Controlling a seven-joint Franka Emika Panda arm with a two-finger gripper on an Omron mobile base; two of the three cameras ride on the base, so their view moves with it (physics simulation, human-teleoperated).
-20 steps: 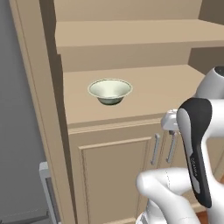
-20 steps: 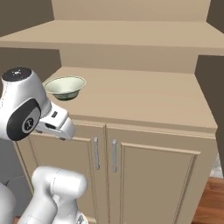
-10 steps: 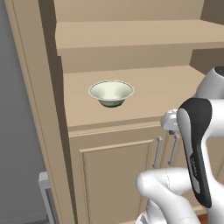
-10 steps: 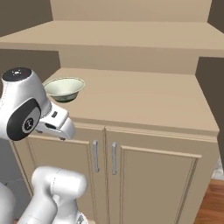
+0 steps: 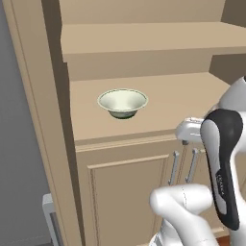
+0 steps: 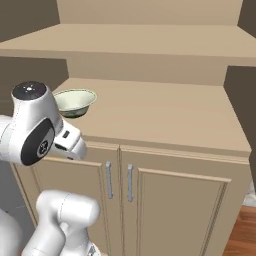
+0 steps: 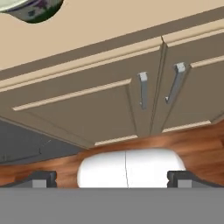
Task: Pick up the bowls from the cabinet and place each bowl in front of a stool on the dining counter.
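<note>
A pale cream-green bowl (image 5: 122, 102) (image 6: 75, 101) stands upright on the open shelf of the beige cabinet (image 5: 158, 110) (image 6: 170, 120), near its left wall. In the hand view the bowl (image 7: 33, 9) sits at the top left corner above the cabinet doors (image 7: 87, 109). My gripper (image 7: 111, 178) is open, its fingertips (image 7: 41, 178) wide apart with nothing between them. My hand (image 5: 188, 130) (image 6: 70, 142) hangs in front of the shelf's edge, below and to the right of the bowl, apart from it. The stool and the dining counter are out of view.
A second shelf board (image 5: 144, 38) overhangs the niche above the bowl. Two slim bar handles (image 6: 108, 180) sit on the double doors below. A grey fridge (image 5: 19, 144) flanks the cabinet's left side. Wooden floor (image 6: 242, 230) lies at the right.
The whole picture has slid very slightly, so the camera has moved a little. The bowl stays on the shelf and the gripper stays open.
</note>
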